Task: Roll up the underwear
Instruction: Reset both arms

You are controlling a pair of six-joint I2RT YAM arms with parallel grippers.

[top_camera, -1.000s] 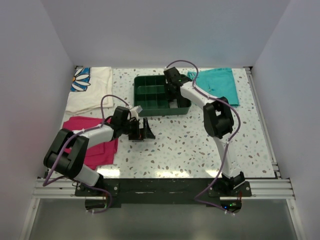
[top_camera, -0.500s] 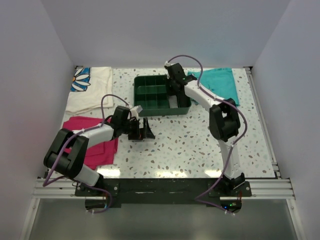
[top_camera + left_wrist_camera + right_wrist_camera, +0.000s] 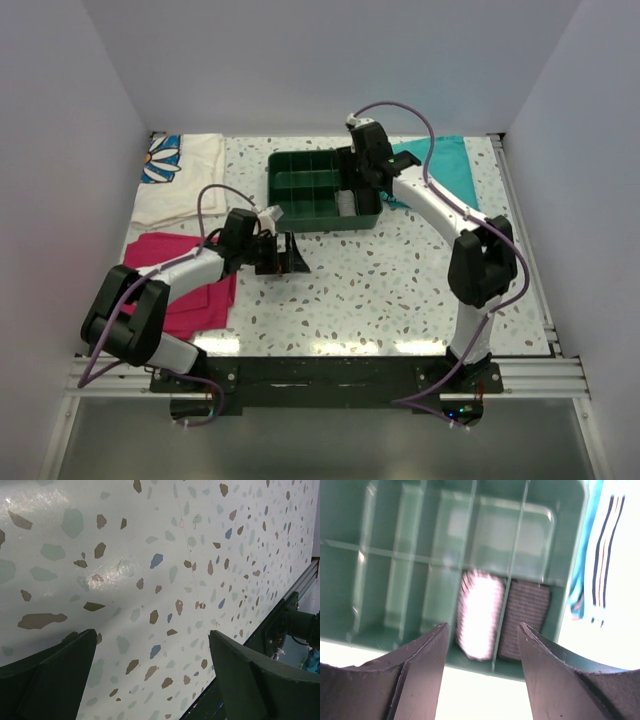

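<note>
The underwear lies rolled in a near-corner compartment of the green tray, washed out by glare. A second grey-striped roll fills the compartment beside it. My right gripper hovers above them, open, with nothing between its fingers. In the top view the right gripper is over the right end of the tray, where a pale roll shows. My left gripper rests low over the table in front of the tray, wide open and empty; its wrist view shows only bare terrazzo between the fingers.
Teal shorts lie behind the right arm, at the back right. A magenta cloth lies under the left arm. A white cloth with a flower print covers the back left corner.
The right gripper has opened, risen out of the tray and drawn back to the right, its elbow swinging outward. The left arm has stayed put.
</note>
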